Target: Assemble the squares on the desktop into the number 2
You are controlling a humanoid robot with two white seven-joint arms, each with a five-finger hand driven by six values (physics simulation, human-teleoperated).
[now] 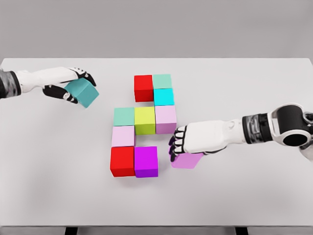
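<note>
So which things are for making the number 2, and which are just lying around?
For the job:
- nine cubes already set together, from the red cube at the top to the purple cube at the bottom
- teal cube in the left robot hand
- pink cube under the right robot hand

Just lying about:
- nothing; only the white table

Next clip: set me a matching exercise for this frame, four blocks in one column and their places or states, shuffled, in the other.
Things:
1. teal block
2. pale purple block
3. yellow-green block
4. magenta block

Places or states:
A. bottom row of the figure, right of a red block
B. held by the left hand, far from the figure
C. under the right hand, just right of the bottom row
D. middle row, between a green and a pink block

Pairs: 1-B, 2-C, 3-D, 4-A
</note>
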